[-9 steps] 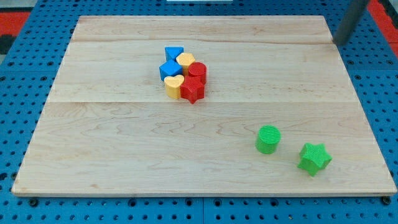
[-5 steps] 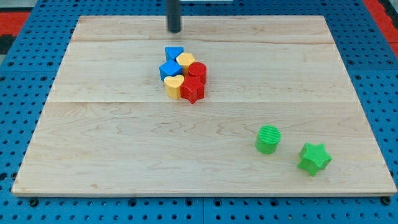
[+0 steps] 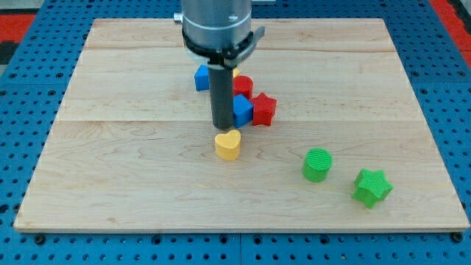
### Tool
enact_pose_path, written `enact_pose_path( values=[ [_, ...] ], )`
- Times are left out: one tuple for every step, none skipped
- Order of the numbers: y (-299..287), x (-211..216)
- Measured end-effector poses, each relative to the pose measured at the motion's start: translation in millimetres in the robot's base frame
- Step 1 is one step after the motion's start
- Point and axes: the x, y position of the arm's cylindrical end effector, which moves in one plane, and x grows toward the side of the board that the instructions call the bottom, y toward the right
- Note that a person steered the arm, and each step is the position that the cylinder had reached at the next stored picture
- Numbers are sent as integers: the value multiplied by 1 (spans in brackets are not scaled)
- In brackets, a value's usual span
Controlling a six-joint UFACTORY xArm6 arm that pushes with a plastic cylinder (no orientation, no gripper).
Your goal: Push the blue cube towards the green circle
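The blue cube (image 3: 242, 110) sits near the middle of the wooden board, just right of my tip (image 3: 221, 126), which touches or nearly touches its left side. The green circle (image 3: 317, 164) stands toward the view's lower right, well apart from the cube. A red star (image 3: 263, 109) touches the cube's right side. A red cylinder (image 3: 243, 85) is just above the cube. A yellow heart (image 3: 228, 144) lies just below my tip. Another blue block (image 3: 201, 77) shows left of the rod, partly hidden by it.
A green star (image 3: 372, 187) lies right of the green circle near the board's lower right. A yellow block is mostly hidden behind the rod. The wooden board (image 3: 110, 169) rests on a blue pegboard.
My rod moved from the board's top into the block cluster. The blue cube and red star shifted right and down. The yellow heart slid down toward the view's bottom.
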Motion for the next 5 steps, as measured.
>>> enact_pose_path(
  values=[
    [16,-12],
    [-2,-34],
    [-2,-71],
    [14,-43],
    [16,-1]
  ],
)
